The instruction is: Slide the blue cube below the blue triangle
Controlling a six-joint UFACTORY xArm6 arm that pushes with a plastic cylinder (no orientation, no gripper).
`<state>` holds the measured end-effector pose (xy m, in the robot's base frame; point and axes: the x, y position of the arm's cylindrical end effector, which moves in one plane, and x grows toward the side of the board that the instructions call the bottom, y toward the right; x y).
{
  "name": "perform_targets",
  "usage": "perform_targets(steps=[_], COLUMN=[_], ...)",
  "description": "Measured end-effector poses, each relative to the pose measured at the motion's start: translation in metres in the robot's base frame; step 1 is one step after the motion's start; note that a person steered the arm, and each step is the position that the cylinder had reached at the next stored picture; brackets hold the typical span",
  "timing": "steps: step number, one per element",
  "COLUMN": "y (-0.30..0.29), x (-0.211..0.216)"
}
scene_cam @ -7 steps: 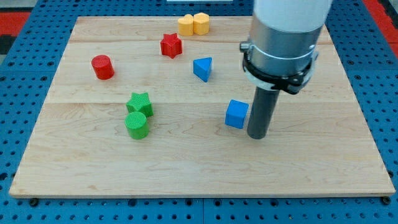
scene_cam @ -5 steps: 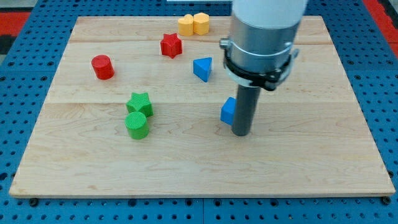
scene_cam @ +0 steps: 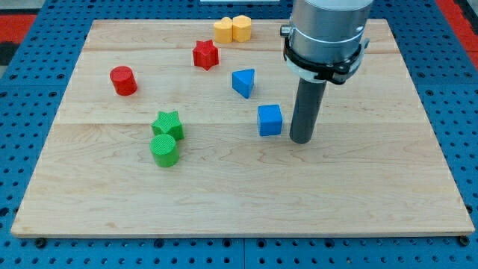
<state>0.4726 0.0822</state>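
Bright, even overhead light, soft short shadows under the blocks, sharp focus, no glare.

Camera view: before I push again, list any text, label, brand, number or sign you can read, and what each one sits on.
None: no readable text, label, number or sign shows anywhere.
The wooden board, the blue cube, the blue triangle and the other blocks are plain.
The arm's grey housing carries no visible marking.
My tip sits just to the view's right of the blue cube.
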Motion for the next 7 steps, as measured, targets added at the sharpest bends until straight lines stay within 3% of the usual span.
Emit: perform_targets(steps=[2, 7], y=[-0.047, -0.069], x=[-0.017, -0.028])
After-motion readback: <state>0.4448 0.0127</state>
